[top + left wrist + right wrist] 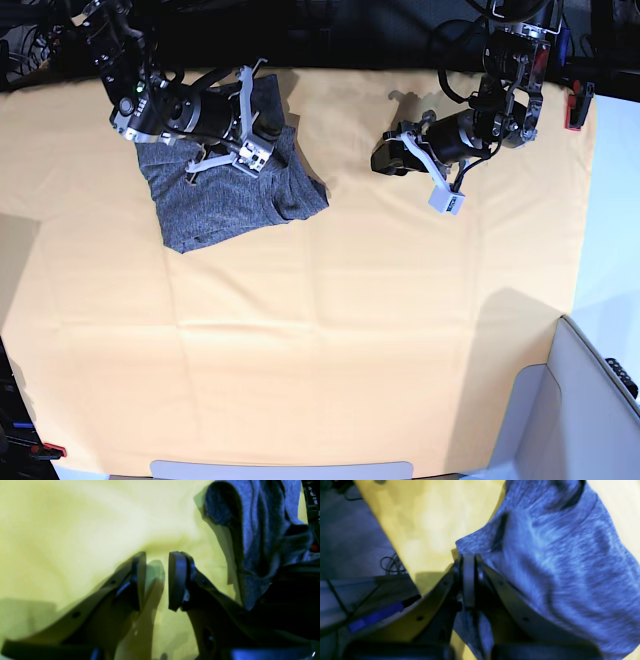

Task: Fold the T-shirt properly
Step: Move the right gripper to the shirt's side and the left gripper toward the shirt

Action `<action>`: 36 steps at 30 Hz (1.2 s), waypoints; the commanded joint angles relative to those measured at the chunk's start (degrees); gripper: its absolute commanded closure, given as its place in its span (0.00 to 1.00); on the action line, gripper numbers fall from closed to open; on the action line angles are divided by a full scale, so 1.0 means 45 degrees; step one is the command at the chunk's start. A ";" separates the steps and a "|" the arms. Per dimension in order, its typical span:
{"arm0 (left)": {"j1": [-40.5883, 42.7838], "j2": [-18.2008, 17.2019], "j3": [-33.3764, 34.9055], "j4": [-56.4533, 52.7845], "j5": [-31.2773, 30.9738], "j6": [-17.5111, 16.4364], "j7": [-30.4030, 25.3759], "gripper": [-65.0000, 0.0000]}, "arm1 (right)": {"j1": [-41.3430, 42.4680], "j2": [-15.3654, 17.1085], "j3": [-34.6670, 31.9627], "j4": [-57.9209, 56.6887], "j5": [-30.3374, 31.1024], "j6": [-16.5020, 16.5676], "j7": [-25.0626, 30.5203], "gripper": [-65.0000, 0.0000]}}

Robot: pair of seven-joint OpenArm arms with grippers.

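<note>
On the smooth yellow-orange cloth [330, 340], the speckled knit T-shirt [225, 205] lies bunched.

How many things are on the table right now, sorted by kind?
Garments: 1, the grey T-shirt
Table cloths: 1, the yellow-orange table cloth
Robot grippers: 0
Total: 2

A yellow-orange table cloth [320, 330] bears the rumpled grey T-shirt [225, 205] near its far edge.
</note>
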 commanded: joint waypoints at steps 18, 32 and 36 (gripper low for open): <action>-0.0047 -0.0101 0.0022 -0.0027 0.0537 0.0331 0.0227 0.71 | 0.1418 0.0932 0.6088 -0.1524 0.3805 -0.2915 0.1970 0.89; 0.0110 0.1364 -0.1931 0.0344 -0.3116 0.0272 0.3627 0.59 | 0.3957 -0.0025 0.6674 -0.8870 0.3864 -0.0688 0.1325 0.50; 0.0383 0.1364 -0.1873 0.0324 -0.4953 0.0272 0.3685 0.58 | 0.4446 -0.0123 0.6596 -1.0003 0.3805 -0.0102 0.0934 0.50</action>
